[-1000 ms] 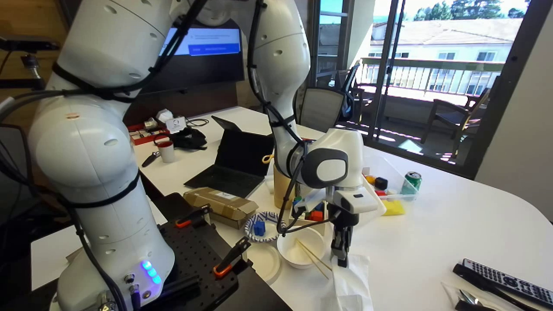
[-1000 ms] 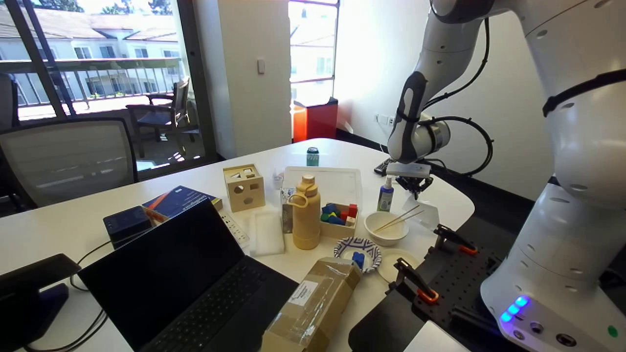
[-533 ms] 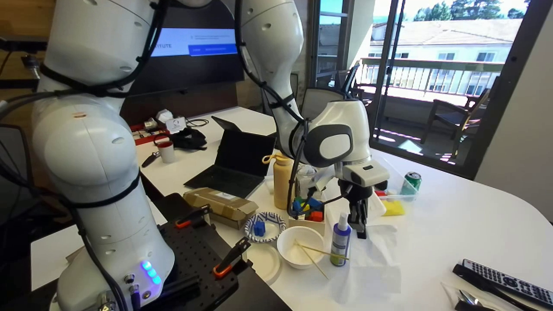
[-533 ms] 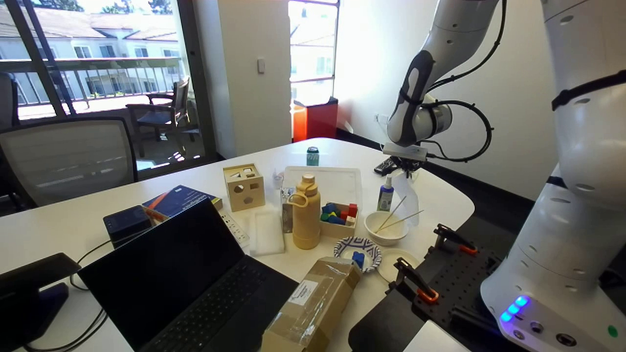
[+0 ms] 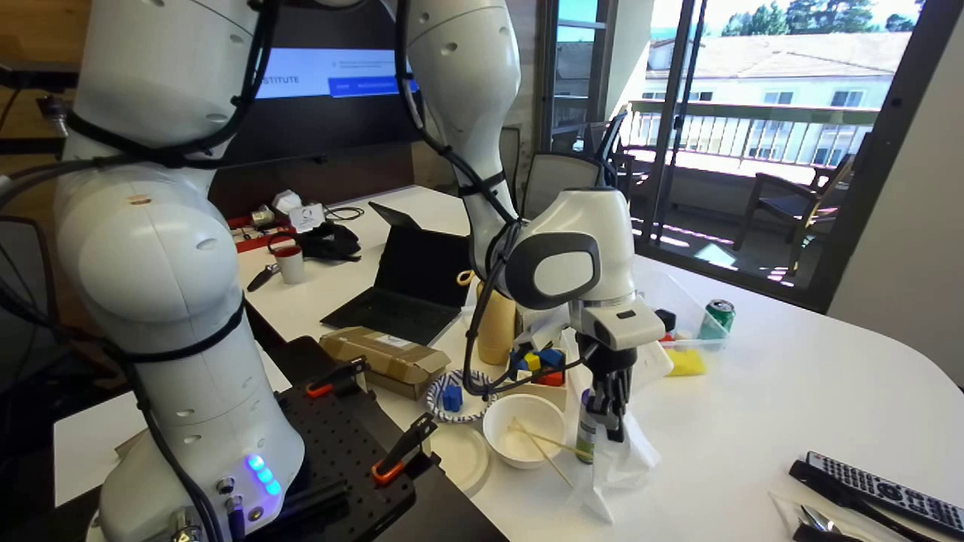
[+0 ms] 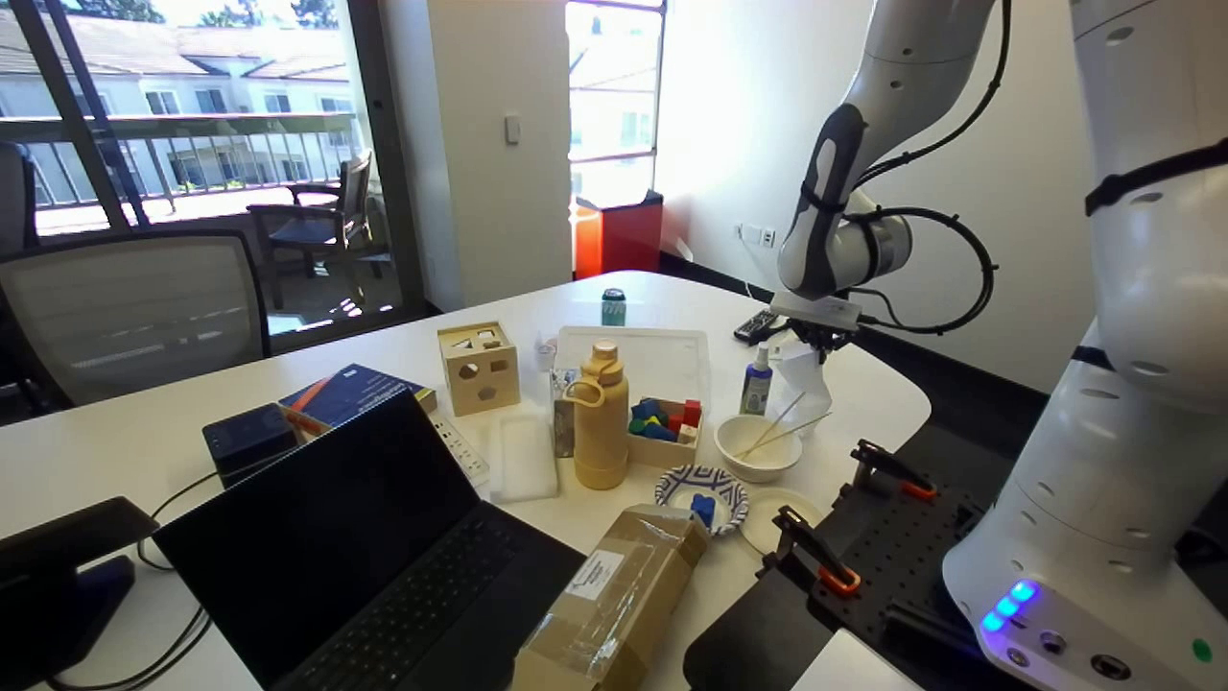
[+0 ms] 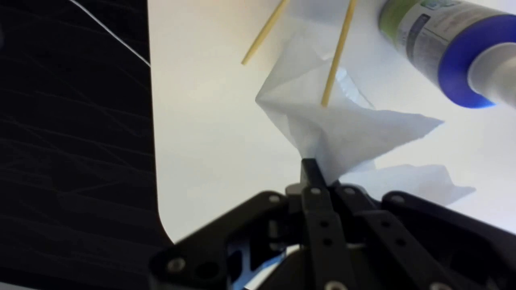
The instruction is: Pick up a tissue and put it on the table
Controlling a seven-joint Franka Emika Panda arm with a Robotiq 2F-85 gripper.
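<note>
My gripper [image 5: 616, 436] is shut on a thin white tissue [image 5: 623, 468], pinched at its top, above the table [image 5: 761, 406]. In an exterior view the gripper [image 6: 822, 353] and the hanging tissue [image 6: 804, 380] are beside the spray bottle. In the wrist view the fingertips [image 7: 319, 173] are together on the tissue [image 7: 346, 125], which spreads out crumpled and casts a shadow on the table [image 7: 201, 141]. I cannot tell whether its lower edge touches the table. The table also shows in an exterior view [image 6: 58, 451].
A blue spray bottle [image 7: 427, 36] stands close to the tissue. A white bowl [image 5: 501, 444] holds chopsticks [image 7: 336, 60], one overlapping the tissue in the wrist view. A patterned plate [image 5: 433, 406], a block box [image 6: 662, 451], a tan bottle [image 6: 602, 432] and a remote [image 5: 889, 489] are on the table.
Holding the tissue, my gripper rose and moved away from the base, then came partway back and lower. The tissue swung and is more bunched. One chopstick in the bowl shifted and now crosses the other.
</note>
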